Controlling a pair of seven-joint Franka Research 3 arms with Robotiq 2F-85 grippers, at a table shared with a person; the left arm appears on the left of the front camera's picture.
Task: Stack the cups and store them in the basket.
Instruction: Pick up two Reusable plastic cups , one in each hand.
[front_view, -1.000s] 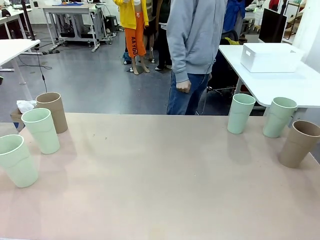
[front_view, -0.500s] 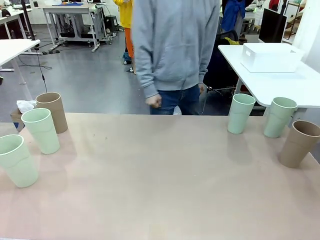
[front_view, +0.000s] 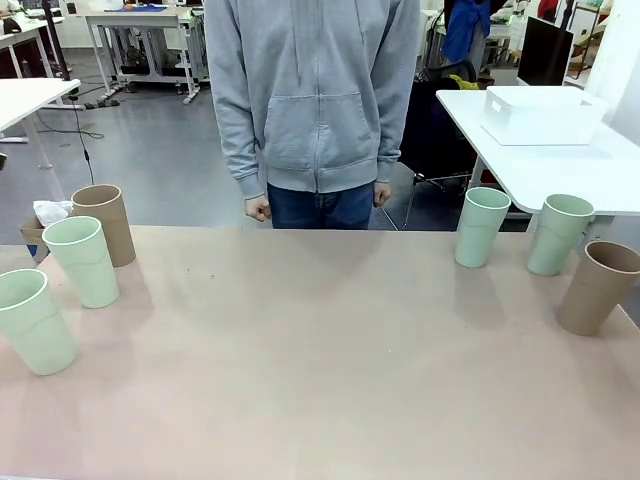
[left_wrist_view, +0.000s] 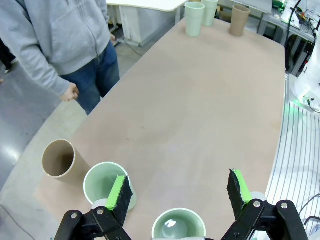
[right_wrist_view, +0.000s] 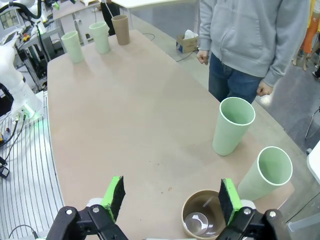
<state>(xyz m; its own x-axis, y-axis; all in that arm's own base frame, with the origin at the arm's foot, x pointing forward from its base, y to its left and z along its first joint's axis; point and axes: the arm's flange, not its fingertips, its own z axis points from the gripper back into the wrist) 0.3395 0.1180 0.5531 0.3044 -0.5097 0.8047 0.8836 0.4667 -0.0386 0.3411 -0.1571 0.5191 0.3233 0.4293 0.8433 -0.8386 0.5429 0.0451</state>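
Six cups (front_view: 84, 260) stand upright on the table (front_view: 320, 380), three at each end, each trio two mint and one tan; the basket (front_view: 540, 125) sits apart on a white side table (front_view: 600, 175) beyond the right trio. The left gripper (left_wrist_view: 178, 186), jaws apart, hangs over a mint cup (left_wrist_view: 178, 227); the right gripper (right_wrist_view: 171, 191), likewise spread, hangs over a tan cup (right_wrist_view: 202, 220). A person (front_view: 318, 100) stands at the far edge.

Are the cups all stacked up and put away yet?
Not yet. Nothing looks done: the six cups stand apart, three at each side. Nothing is in hand: the left gripper and right gripper are open. The basket sits on the side table. All the stacking and storing is left.
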